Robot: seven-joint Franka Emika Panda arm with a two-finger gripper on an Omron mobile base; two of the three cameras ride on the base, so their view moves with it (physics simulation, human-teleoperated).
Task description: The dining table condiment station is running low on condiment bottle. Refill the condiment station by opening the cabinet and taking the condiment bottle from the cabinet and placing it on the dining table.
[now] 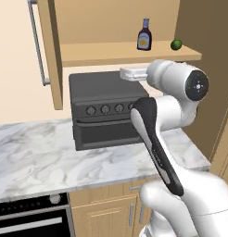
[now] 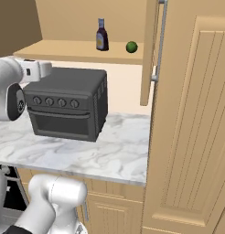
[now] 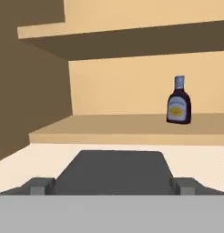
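Observation:
The condiment bottle (image 1: 144, 36) (image 2: 102, 36) (image 3: 179, 104) stands upright on the lower shelf of the cabinet (image 1: 129, 52), dark brown with a blue neck and a pale label. Both cabinet doors are swung open, one at the left (image 1: 47, 51) and one at the right (image 2: 150, 55). My gripper (image 3: 113, 186) hovers over the top of the dark toaster oven (image 1: 106, 111), below the shelf and short of it. It is open, fingertips (image 3: 41, 185) wide apart with nothing between them. The bottle sits up and to the right in the hand view. The dining table is out of view.
A small green fruit (image 1: 176, 44) (image 2: 131, 46) lies on the shelf right of the bottle. The toaster oven (image 2: 68, 103) stands on a marble worktop (image 1: 41, 157). A tall wooden cupboard (image 2: 196, 137) borders the right side. A built-in oven (image 1: 32, 217) sits below the worktop.

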